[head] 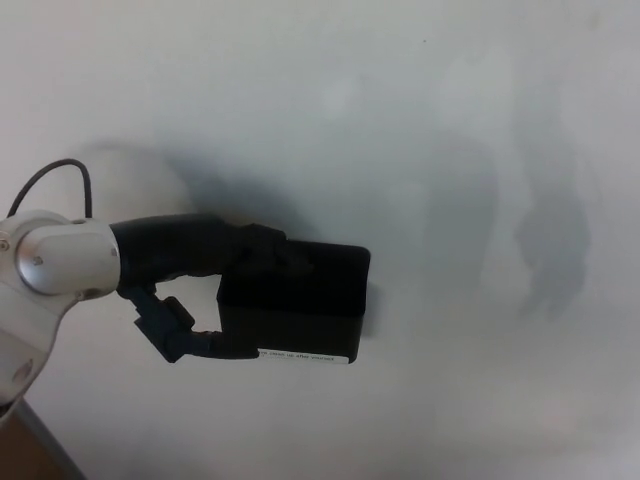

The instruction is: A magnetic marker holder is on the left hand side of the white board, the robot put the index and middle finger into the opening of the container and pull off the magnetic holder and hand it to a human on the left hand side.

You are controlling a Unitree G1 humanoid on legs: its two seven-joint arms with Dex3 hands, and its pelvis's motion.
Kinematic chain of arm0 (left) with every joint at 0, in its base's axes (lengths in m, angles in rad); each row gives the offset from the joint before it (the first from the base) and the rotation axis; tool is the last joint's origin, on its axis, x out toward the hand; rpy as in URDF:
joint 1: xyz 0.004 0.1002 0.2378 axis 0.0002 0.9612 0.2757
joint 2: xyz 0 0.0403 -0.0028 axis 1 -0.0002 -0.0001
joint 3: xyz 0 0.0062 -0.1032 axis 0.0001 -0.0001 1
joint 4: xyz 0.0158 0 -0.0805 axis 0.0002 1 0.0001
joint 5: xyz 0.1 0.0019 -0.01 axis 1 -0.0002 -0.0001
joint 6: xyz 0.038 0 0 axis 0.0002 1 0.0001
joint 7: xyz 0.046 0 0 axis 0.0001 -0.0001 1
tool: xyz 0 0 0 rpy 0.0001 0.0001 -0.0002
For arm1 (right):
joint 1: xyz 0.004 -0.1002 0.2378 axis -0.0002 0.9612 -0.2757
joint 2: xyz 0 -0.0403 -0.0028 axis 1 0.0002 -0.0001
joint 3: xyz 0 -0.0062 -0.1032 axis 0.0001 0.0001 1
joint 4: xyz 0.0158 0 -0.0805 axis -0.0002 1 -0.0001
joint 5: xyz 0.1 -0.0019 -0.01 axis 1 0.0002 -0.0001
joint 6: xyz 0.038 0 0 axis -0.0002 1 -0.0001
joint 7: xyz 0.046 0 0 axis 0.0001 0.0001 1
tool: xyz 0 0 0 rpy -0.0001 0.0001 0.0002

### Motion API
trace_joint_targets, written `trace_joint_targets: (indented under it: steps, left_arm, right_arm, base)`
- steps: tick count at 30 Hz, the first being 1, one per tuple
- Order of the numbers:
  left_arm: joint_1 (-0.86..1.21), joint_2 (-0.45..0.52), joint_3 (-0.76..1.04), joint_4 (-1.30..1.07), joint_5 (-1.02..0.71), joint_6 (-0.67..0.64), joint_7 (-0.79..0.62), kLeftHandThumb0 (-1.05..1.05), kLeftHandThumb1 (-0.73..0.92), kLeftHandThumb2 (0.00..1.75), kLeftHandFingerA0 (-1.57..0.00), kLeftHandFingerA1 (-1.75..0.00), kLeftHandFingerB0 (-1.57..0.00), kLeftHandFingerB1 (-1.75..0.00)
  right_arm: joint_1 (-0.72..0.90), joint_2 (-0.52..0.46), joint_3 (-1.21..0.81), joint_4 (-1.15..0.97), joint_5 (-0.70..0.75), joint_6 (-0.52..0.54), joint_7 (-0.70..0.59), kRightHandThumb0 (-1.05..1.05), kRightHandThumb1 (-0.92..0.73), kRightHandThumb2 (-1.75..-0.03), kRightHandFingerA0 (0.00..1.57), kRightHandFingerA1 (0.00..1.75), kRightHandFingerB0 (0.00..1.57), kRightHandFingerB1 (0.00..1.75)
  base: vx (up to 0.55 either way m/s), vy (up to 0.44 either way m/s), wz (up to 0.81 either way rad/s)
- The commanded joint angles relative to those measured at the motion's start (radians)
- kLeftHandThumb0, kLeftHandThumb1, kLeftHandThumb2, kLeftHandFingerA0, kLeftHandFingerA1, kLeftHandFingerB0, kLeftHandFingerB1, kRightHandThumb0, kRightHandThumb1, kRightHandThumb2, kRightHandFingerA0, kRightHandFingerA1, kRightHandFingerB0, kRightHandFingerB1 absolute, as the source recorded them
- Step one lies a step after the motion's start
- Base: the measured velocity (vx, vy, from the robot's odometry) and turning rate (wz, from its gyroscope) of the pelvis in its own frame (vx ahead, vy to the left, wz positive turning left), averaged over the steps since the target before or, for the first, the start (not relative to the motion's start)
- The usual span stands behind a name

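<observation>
The black magnetic marker holder (pixel 300 300) is a box stuck flat on the white board (pixel 420 130), with a white label strip along its lower edge. My left hand (pixel 205 275) comes in from the left on a silver wrist. Its two fingers lie over the holder's upper left part, reaching into its top, and the thumb (pixel 185 335) curls under the lower left corner. The hand is closed on the holder, which is still against the board. My right hand is out of view.
Faint grey shadows, one shaped like a hand, lie on the board at the right (pixel 545 240). A black cable (pixel 50 180) loops above my left wrist. A strip of brown floor or frame shows at the bottom left corner (pixel 25 455).
</observation>
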Motion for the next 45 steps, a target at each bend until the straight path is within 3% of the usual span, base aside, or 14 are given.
trace_joint_targets:
  steps: [1, 4, 5, 14, 16, 19, 20, 23, 26, 27, 31, 33, 38, 45]
  left_arm:
    - [-0.023, -0.010, -0.038, 0.014, 0.050, 0.013, 0.009, -0.78, 0.61, 0.61, -0.08, -0.28, -0.08, -0.22]
    - [-0.027, -0.014, -0.053, 0.014, 0.059, 0.026, 0.006, -0.79, 0.61, 0.59, -0.11, -0.29, -0.08, -0.24]
    - [-0.032, -0.025, -0.075, 0.017, 0.077, 0.024, 0.010, -0.81, 0.48, 0.90, 0.00, -0.38, -0.16, -0.28]
    - [-0.068, -0.065, -0.135, 0.028, 0.123, 0.014, 0.017, -0.83, 0.48, 0.93, -0.04, -0.25, -0.07, -0.25]
    - [-0.090, -0.088, -0.151, 0.028, 0.134, 0.037, 0.013, -0.85, 0.61, 0.60, -0.03, -0.26, -0.09, -0.24]
    - [-0.118, -0.110, -0.172, 0.030, 0.149, 0.068, -0.002, -0.83, 0.46, 0.92, -0.05, -0.25, -0.07, -0.23]
    - [-0.132, -0.121, -0.183, 0.036, 0.154, 0.082, -0.007, -0.85, 0.60, 0.58, -0.05, -0.26, -0.08, -0.24]
    - [-0.153, -0.130, -0.200, 0.050, 0.160, 0.084, -0.016, -0.84, 0.59, 0.58, -0.07, -0.27, -0.08, -0.23]
    - [-0.190, -0.134, -0.230, 0.075, 0.187, 0.105, -0.037, -0.39, 0.20, 0.89, -0.01, -0.48, 0.00, -0.48]
    - [-0.202, -0.132, -0.243, 0.082, 0.202, 0.115, -0.044, -0.84, 0.43, 0.87, -0.50, -0.57, -0.08, -0.25]
    - [-0.243, -0.117, -0.291, 0.127, 0.245, 0.139, -0.070, -0.84, 0.55, 0.58, -0.66, -0.48, -0.09, -0.22]
    - [-0.254, -0.109, -0.307, 0.154, 0.261, 0.136, -0.075, -0.81, 0.42, 0.88, -0.42, -0.53, -0.02, -0.24]
    - [-0.265, -0.076, -0.321, 0.208, 0.279, 0.111, -0.093, -0.79, 0.55, 0.58, -0.61, -0.45, -0.09, -0.22]
    - [-0.263, -0.041, -0.316, 0.207, 0.295, 0.074, -0.108, -0.87, 0.48, 0.88, -0.33, -0.49, -0.05, -0.23]
  right_arm:
    - [-0.015, -0.017, -0.007, -0.003, 0.012, 0.007, -0.002, -0.61, -0.77, -0.63, 0.42, 0.43, 0.33, 0.32]
    - [-0.018, -0.018, -0.007, -0.001, 0.010, 0.008, 0.000, -0.62, -0.76, -0.63, 0.41, 0.44, 0.33, 0.32]
    - [-0.020, -0.017, -0.010, 0.000, 0.016, 0.005, 0.010, -0.61, -0.76, -0.63, 0.43, 0.47, 0.34, 0.32]
    - [-0.026, -0.016, -0.017, -0.002, 0.022, 0.007, 0.013, -0.62, -0.76, -0.63, 0.44, 0.48, 0.35, 0.32]
    - [-0.032, -0.016, -0.023, 0.001, 0.029, 0.006, 0.024, -0.61, -0.76, -0.63, 0.44, 0.50, 0.35, 0.33]
    - [-0.035, -0.014, -0.032, 0.000, 0.043, 0.015, 0.039, -0.60, -0.76, -0.63, 0.44, 0.50, 0.35, 0.33]
    - [-0.036, -0.015, -0.031, 0.000, 0.040, 0.016, 0.035, -0.60, -0.76, -0.63, 0.43, 0.49, 0.35, 0.33]
    - [-0.035, -0.017, -0.027, -0.001, 0.029, 0.011, 0.027, -0.61, -0.77, -0.63, 0.43, 0.49, 0.34, 0.32]
    - [-0.041, -0.016, -0.029, -0.001, 0.031, 0.014, 0.025, -0.61, -0.76, -0.63, 0.43, 0.49, 0.34, 0.32]
    - [-0.041, -0.016, -0.028, 0.000, 0.029, 0.014, 0.022, -0.61, -0.76, -0.63, 0.44, 0.48, 0.34, 0.32]
    - [-0.041, -0.013, -0.027, -0.003, 0.026, 0.012, 0.013, -0.62, -0.76, -0.63, 0.44, 0.46, 0.35, 0.33]
    - [-0.043, -0.013, -0.028, -0.005, 0.030, 0.017, 0.016, -0.60, -0.76, -0.63, 0.44, 0.46, 0.35, 0.32]
    - [-0.051, -0.010, -0.037, -0.016, 0.045, 0.037, 0.030, -0.62, -0.75, -0.63, 0.43, 0.46, 0.35, 0.32]
    - [-0.056, -0.006, -0.042, -0.028, 0.057, 0.047, 0.041, -0.60, -0.74, -0.63, 0.43, 0.47, 0.38, 0.33]
  base:
    - [0.00, 0.000, 0.00]
    - [0.00, 0.000, 0.00]
    - [0.00, 0.000, 0.00]
    - [0.00, 0.000, 0.00]
    - [0.00, 0.000, 0.00]
    - [0.00, 0.000, 0.00]
    - [0.00, 0.000, 0.00]
    - [0.00, 0.000, 0.00]
    - [0.00, 0.000, 0.00]
    - [0.00, 0.000, 0.00]
    - [0.00, 0.000, 0.00]
    - [0.00, 0.000, 0.00]
    - [0.00, 0.000, 0.00]
    - [0.00, 0.000, 0.00]
